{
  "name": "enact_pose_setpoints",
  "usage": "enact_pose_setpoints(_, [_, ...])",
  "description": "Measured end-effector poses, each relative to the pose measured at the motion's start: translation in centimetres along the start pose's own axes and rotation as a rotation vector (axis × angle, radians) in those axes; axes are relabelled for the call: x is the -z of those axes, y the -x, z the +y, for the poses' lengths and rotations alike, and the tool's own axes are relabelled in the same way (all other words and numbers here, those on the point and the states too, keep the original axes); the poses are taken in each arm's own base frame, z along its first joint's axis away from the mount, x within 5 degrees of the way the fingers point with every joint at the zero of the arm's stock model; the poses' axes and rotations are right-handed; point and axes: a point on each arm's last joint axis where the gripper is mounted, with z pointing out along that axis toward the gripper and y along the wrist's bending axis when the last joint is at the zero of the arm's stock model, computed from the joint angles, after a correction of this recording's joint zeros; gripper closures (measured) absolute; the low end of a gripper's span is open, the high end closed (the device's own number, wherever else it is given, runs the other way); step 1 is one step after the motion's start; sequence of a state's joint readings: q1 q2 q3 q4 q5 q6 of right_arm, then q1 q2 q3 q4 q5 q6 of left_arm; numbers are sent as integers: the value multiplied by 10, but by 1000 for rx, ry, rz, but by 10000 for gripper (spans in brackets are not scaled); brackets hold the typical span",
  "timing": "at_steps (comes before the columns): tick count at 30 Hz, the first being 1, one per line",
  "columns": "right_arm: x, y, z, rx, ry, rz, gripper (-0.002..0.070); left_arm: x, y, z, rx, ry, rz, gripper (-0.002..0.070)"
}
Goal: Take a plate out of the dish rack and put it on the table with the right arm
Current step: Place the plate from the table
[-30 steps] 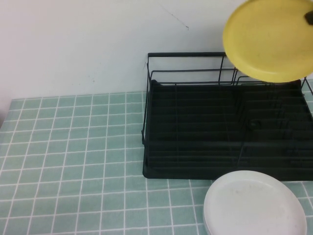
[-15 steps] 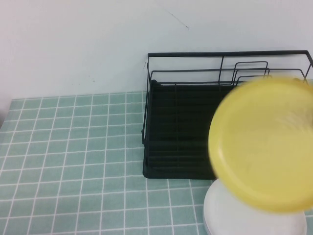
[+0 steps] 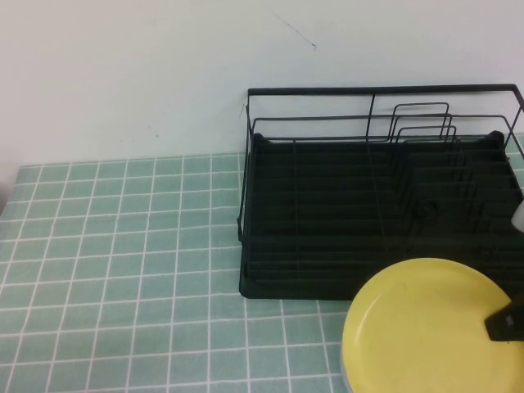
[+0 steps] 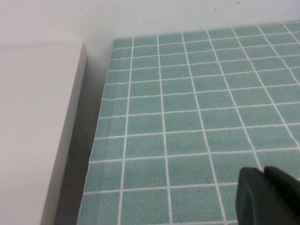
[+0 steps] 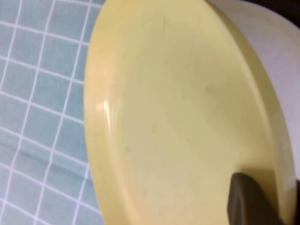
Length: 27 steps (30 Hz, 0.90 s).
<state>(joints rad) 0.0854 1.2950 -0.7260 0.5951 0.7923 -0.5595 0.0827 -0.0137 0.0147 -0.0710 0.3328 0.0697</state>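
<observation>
Now one yellow plate [image 3: 426,327], two claws: right claw [image 3: 505,325], left claw [image 4: 267,194]

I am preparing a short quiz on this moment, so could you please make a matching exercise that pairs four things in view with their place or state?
Things:
1. yellow plate
2. dish rack
3. right gripper
4. left gripper

Places or states:
A. standing at the back of the table, against the wall, with no plates in it
B. over bare green tiles near the table's edge, holding nothing
C. held above the white plate, in front of the rack
D. gripping a plate's rim at the right edge of the high view

Pairs: 1-C, 2-A, 3-D, 4-B
</observation>
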Motion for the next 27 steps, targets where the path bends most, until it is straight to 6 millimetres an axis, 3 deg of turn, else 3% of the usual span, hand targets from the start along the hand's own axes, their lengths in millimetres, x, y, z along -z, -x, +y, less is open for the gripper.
enact_pose_setpoints(8, [-23,7,-12,-35,-4,22,582,0,0,0,0,0,0,678])
enact_pose_setpoints(22, [-26,9,-15,-24,-19,8,580,0,0,0,0,0,0,678])
enact_pose_setpoints(24, [-26,8,-15,-24,-14,16,561,0,0,0,0,0,0,678])
enact_pose_setpoints(27, [-26,6,-16,-9,-25,39,473,0,0,0,0,0,0,678])
